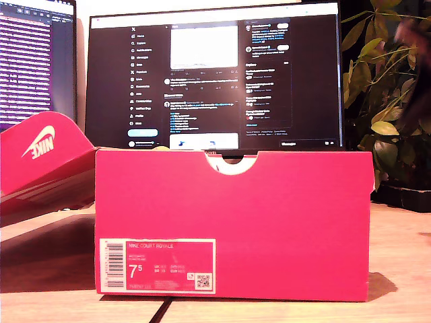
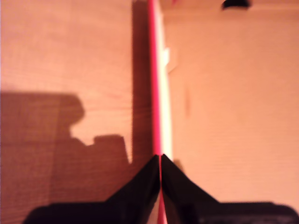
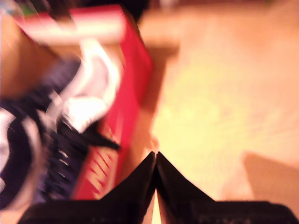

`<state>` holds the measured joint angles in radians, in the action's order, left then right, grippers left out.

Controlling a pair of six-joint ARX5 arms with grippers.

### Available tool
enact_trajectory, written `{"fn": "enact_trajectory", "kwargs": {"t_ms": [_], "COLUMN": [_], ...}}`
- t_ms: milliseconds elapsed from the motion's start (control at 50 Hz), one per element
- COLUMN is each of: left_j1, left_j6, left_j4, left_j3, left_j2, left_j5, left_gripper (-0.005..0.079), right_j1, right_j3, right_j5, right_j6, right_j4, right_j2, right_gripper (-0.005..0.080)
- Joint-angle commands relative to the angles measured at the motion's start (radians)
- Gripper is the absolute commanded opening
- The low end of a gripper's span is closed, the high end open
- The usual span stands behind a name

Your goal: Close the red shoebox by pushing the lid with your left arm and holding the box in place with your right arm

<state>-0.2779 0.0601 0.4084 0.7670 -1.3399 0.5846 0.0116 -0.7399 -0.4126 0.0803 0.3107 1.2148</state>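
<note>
Shoebox [image 1: 234, 225]: open; lid [image 1: 42, 156] tilted back at its nine o'clock, unpushed. My first gripper [image 2: 160, 161] pinches the lid's edge; my second gripper [image 3: 156, 158] closed, empty.

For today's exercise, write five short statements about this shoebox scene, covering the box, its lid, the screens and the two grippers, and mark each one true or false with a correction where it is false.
1. The red shoebox has its lid shut flat on top. False: the lid is swung open, seen at the exterior view's left.
2. A white size label sits on the box's near end. True.
3. My first gripper has its jaws wide apart. False: they are together, with the red edge of the lid running up from the tips.
4. Shoes lie inside the box in the second wrist view. True.
5. A monitor stands behind the box. True.
</note>
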Motion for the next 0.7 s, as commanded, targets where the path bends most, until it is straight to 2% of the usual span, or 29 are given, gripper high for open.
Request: {"fn": "enact_trajectory", "kwargs": {"t_ms": [0,340,680], "left_j1": [-0.008,-0.032,-0.035], "left_j6": [-0.016,-0.040,-0.066], "left_j4": [-0.005,0.036,0.056], "left_j3": [0.016,0.021,0.021], "left_j2": [-0.019,-0.069,-0.077], "left_j5": [0.004,0.002,0.000], "left_gripper": [-0.0019,-0.0019,-0.0019], "right_j1": [0.031,0.190,0.270], "right_j3": [-0.002,-0.002,-0.003], "right_j5": [-0.008,-0.003,-0.006], "right_j6": [-0.003,-0.002,0.011], "right_j4": [-0.014,-0.074,-0.108], "right_j2": [0.039,0.202,0.249], "right_gripper": [-0.0012,-0.0012,-0.0012]}}
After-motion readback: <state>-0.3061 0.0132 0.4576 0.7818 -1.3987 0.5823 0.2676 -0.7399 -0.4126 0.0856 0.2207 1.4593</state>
